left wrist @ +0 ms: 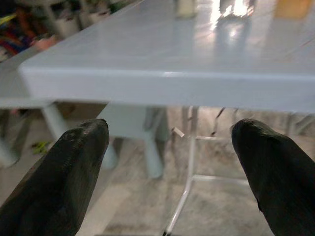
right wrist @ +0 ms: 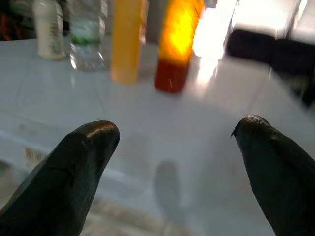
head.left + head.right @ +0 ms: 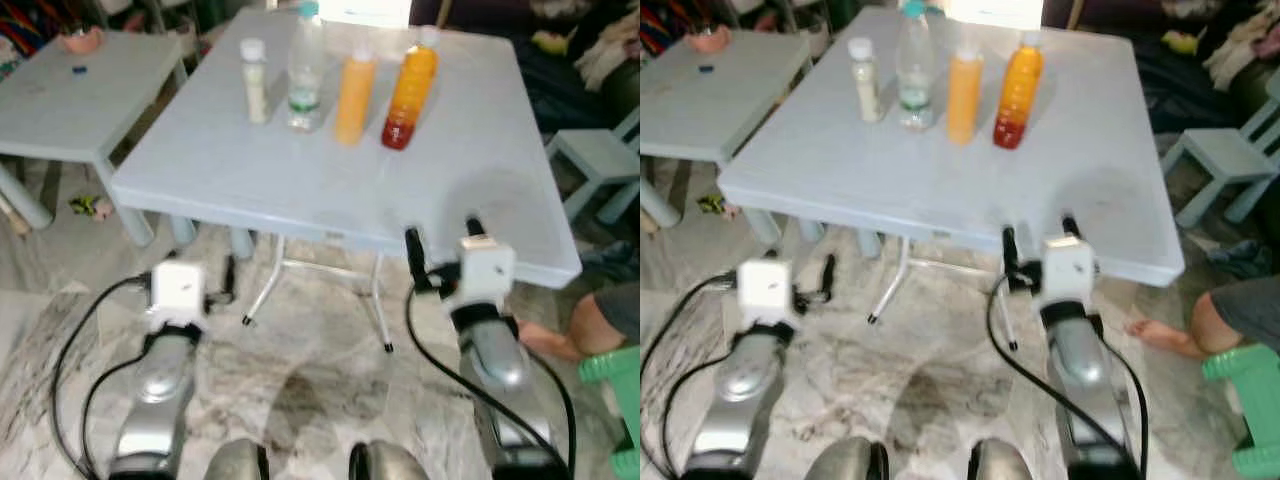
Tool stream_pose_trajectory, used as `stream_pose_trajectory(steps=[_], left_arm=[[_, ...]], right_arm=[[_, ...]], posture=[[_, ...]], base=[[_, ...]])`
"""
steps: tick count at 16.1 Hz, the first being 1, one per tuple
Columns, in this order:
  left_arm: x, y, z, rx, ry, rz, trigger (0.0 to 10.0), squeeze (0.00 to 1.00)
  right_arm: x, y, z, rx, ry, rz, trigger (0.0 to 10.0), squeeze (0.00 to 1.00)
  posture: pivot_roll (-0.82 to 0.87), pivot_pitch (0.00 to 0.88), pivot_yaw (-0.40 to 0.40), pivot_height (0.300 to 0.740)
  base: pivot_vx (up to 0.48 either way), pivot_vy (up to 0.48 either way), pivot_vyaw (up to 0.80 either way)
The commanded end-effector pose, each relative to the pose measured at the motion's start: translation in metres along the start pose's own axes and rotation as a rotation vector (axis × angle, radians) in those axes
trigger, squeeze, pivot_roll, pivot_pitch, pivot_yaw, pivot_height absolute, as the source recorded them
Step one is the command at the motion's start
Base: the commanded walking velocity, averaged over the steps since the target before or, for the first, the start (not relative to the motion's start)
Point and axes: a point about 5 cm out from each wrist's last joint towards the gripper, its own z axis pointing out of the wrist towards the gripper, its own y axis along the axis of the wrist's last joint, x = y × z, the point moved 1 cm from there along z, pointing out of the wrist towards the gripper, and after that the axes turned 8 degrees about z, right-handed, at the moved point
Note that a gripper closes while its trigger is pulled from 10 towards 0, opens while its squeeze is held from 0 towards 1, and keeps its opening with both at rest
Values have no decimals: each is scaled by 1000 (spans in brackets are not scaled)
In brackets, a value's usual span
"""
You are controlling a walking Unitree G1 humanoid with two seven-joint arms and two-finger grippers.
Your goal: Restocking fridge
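Four bottles stood in a row at the far side of the pale table [image 3: 200, 170], all upright, close but apart. From my left: a small white-capped bottle [image 3: 255, 82] with cream-coloured contents; a clear water bottle [image 3: 305, 70] with a green label, contents colourless; a bottle of opaque orange liquid [image 3: 354, 98]; and a larger bottle [image 3: 410, 88] whose contents graded from orange at the top to red at the base.

My right gripper [image 3: 441, 250] sat at the table's near edge, raised above the top, fingers spread wide and holding nothing. Through its wrist camera the orange-to-red bottle [image 2: 176, 46] lay straight ahead between the fingertips [image 2: 96, 135], well apart from them.

My left gripper [image 3: 222, 285] hung lower, about level with the tabletop and short of its edge, also wide apart and empty; its fingertips [image 1: 88, 135] framed the table's underside and metal legs.

A second low table [image 3: 60, 100] stood to my left. A person's bare foot [image 3: 545, 340] rested on the marble floor to my right, near a green stool [image 3: 615, 375].
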Motion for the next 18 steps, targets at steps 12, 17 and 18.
stream_pose_trajectory(steps=[12,17,18], left_arm=[[-18,15,9,-39,-90,-149,10000,0],[-24,21,14,-66,-129,-167,10000,0],[-25,24,15,-72,-130,-167,10000,0]], right_arm=[[4,18,13,-42,20,21,10000,0],[12,22,16,-56,66,27,10000,0],[12,22,16,-59,62,10,10000,0]], posture=[[-13,30,-1,740],[-21,33,-4,740],[-22,32,-3,740]], base=[[78,0,0],[427,0,0],[480,0,0]])
